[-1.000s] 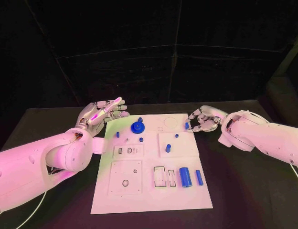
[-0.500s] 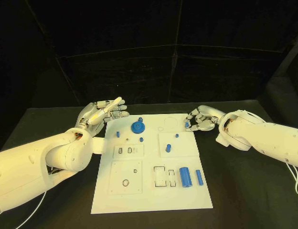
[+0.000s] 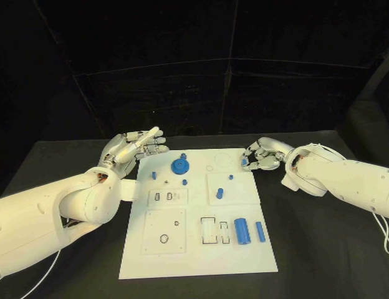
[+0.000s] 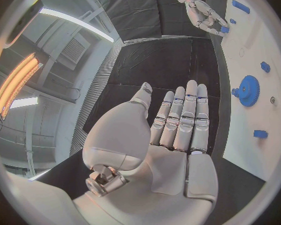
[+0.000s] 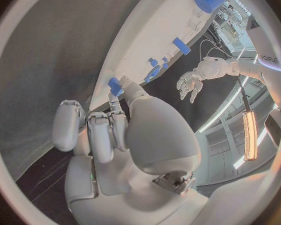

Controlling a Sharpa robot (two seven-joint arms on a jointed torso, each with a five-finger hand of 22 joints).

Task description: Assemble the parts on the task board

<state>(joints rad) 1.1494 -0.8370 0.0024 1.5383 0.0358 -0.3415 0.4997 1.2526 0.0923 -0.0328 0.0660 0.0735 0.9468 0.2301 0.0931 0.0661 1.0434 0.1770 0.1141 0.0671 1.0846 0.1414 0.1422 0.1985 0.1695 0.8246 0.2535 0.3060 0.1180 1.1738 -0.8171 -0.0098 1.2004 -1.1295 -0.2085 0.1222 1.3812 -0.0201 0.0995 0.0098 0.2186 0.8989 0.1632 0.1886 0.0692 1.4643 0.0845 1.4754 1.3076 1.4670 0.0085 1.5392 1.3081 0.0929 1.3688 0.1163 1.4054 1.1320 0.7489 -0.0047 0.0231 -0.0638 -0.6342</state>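
Your right hand (image 3: 265,157) pinches a small blue peg (image 3: 244,164) at the far right edge of the white board (image 3: 197,255), while your left hand (image 3: 133,147) hovers flat and empty beside the far left corner, near the blue gear (image 3: 180,166).

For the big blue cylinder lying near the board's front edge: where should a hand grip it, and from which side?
Probably across its middle, coming straight down from above. The big blue cylinder lies flat on the task board, long axis front to back, curved flanks exposed, though a slim blue bar beside it narrows that side's finger room.
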